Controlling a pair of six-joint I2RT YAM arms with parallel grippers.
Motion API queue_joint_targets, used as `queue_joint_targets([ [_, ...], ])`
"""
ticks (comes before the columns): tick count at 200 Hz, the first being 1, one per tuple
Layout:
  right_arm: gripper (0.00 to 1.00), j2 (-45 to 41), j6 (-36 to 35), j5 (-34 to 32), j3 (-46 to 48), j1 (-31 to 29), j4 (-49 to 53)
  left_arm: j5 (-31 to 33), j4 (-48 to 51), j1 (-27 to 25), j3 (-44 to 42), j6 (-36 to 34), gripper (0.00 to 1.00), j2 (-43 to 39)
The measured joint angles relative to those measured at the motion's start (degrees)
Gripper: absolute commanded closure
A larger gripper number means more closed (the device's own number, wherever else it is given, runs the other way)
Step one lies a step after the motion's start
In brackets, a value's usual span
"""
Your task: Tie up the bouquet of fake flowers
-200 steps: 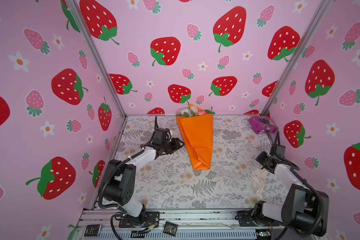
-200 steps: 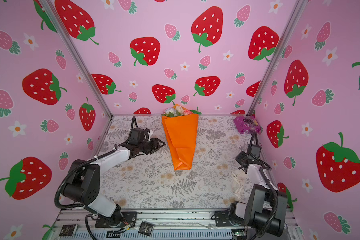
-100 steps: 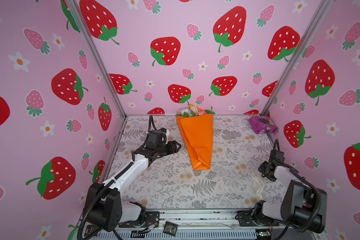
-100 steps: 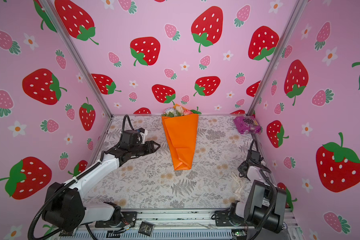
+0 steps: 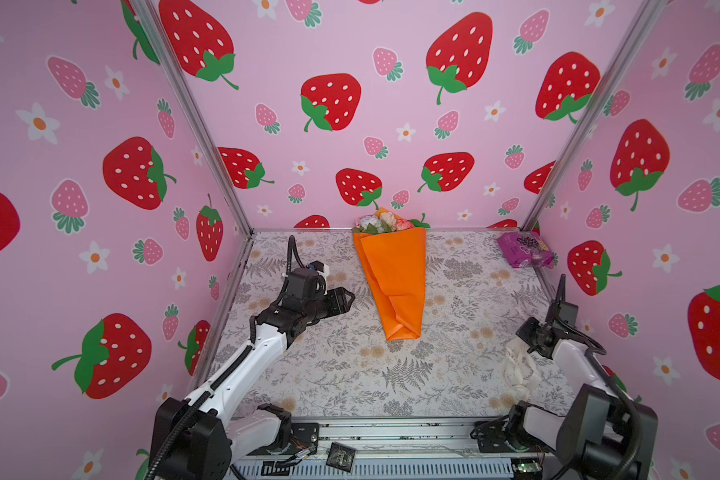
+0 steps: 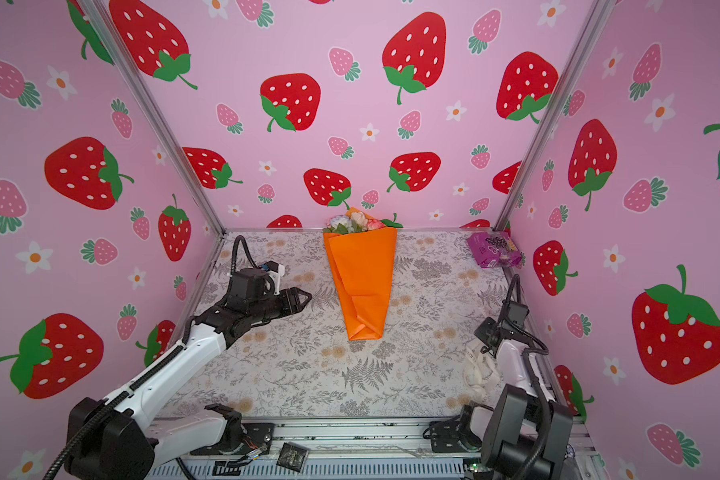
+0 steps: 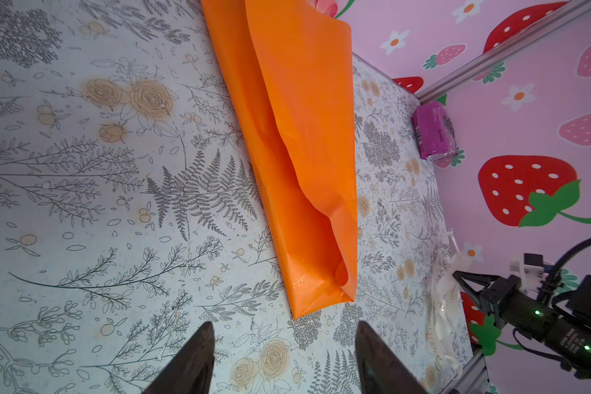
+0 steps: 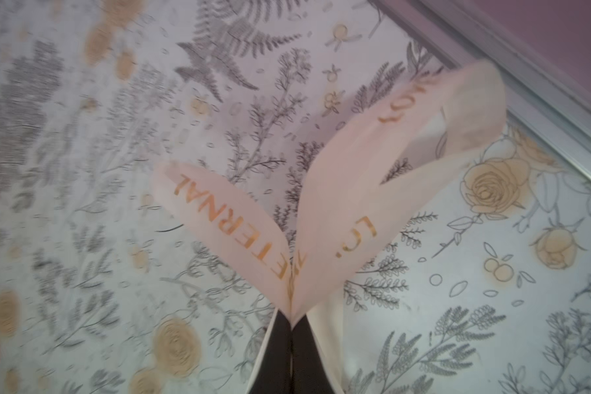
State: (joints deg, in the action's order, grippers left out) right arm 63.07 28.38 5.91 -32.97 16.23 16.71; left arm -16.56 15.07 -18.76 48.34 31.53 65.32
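The bouquet of fake flowers lies at the back middle of the table, wrapped in orange paper. Its pale flower heads rest against the rear wall and its narrow end points toward me. My left gripper hovers open just left of the wrap's lower half, with nothing between its fingers. A cream ribbon with gold lettering lies near the right wall. My right gripper is shut on a fold of it.
A small purple packet sits in the back right corner. Pink strawberry walls close in three sides, with a metal rail along the right edge. The table has a floral cover.
My right gripper has dropped onto the ribbon and shut on it. My left arm has risen, and its gripper stays beside the wrap.
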Motion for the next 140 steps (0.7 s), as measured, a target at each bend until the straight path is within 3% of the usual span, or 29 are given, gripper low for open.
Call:
queue_joint_targets([
  [19, 1.00, -3.6, -0.9, 8.5, -4.8, -2.3, 1.4, 0.1, -0.3, 0.0, -0.1, -0.1, 0.30, -2.3],
  [36, 1.00, -4.5, -1.6, 16.3, -9.7, -7.9, 1.6, -0.9, -1.8, 0.0, -0.8, 0.1, 0.28, -3.8],
  [71, 1.00, -3.7, -2.2, 27.8, -17.6, -28.7, 0.6, -7.0, -5.5, -0.4, -2.0, 1.3, 0.27, -3.4],
  [98, 1.00, -2.6, -1.9, 31.3, -19.6, -40.1, -2.3, -12.1, -8.7, -2.3, -2.0, 2.8, 0.25, -2.3],
  [140, 1.00, 3.0, -2.0, 33.0, -19.8, -48.1, -5.4, -16.5, -12.9, -7.3, -1.9, 5.0, 0.23, 1.5],
])
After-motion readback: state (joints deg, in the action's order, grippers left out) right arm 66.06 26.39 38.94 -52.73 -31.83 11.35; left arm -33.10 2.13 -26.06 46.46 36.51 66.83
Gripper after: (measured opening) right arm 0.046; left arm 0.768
